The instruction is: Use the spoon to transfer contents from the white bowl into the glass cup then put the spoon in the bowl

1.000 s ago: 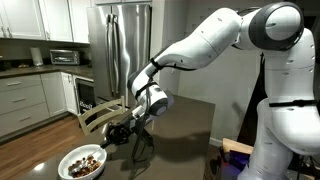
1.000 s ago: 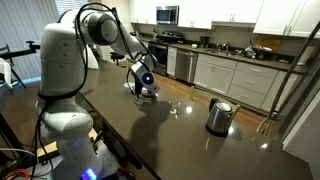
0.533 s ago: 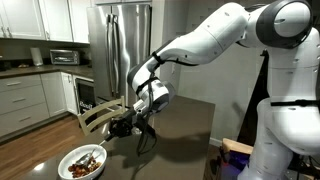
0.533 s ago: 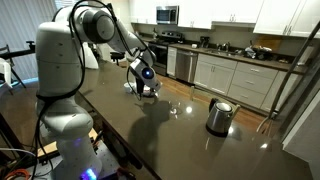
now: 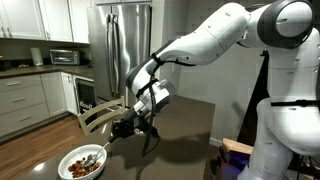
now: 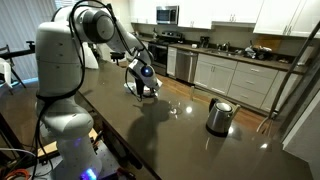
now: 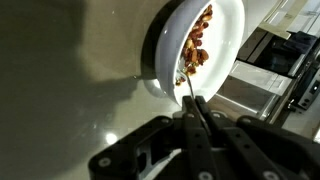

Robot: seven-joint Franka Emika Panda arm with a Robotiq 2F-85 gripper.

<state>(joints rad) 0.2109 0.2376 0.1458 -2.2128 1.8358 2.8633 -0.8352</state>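
The white bowl (image 5: 68,160) sits near the table's front corner, with brown lumpy contents (image 5: 84,164) inside. My gripper (image 5: 126,128) hangs just beyond it, shut on the spoon (image 5: 103,151), whose thin handle slants down so the tip reaches into the bowl. In the wrist view the spoon (image 7: 188,92) runs from between my closed fingers to the bowl (image 7: 228,25), its tip among the contents (image 7: 197,45). In an exterior view my gripper (image 6: 144,84) hides the bowl. A faint glint that may be the glass cup (image 6: 176,108) shows on the table past it.
A steel kettle (image 6: 219,116) with a black handle stands on the dark table (image 6: 150,135) further along. A wooden chair (image 5: 100,115) is pushed up to the table behind my gripper. Kitchen counters and a fridge (image 5: 122,50) lie beyond.
My gripper has moved a little sideways, and the spoon's tip is in the bowl. The bowl and kettle have not moved.
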